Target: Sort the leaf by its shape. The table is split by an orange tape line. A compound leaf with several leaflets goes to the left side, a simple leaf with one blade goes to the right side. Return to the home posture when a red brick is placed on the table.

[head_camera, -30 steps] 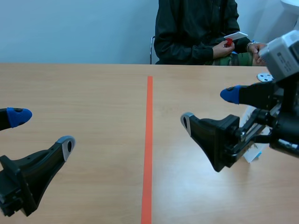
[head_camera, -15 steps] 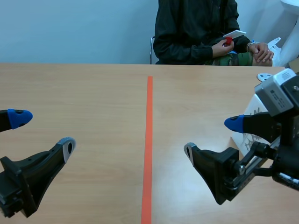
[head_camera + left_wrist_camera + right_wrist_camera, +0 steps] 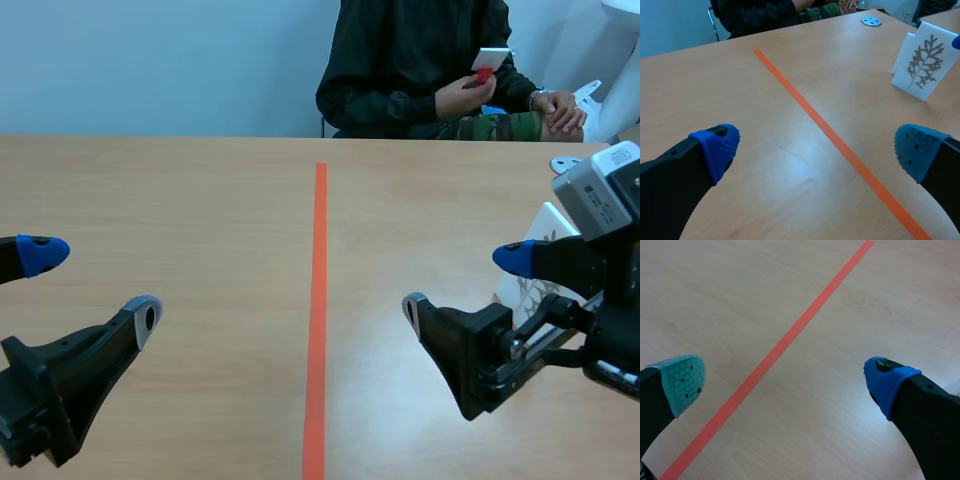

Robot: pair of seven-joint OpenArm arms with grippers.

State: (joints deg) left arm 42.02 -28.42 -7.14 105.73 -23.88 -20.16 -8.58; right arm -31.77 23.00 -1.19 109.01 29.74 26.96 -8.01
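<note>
No legible text; print on right arm's label (image 3: 600,197) unreadable.

The scene camera sits low at the robot's end of the tabletop (image 3: 200,200) and faces along it toward the far edge, while each wrist camera looks forward and down from close above the wood, and all three views share the orange tape line (image 3: 318,300).

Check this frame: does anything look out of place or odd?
The leaf card stands right of the orange tape line, beside the right tool. Its leaf looks many-branched, like a compound one, which belongs left. Nothing is tipped or spilled.
</note>
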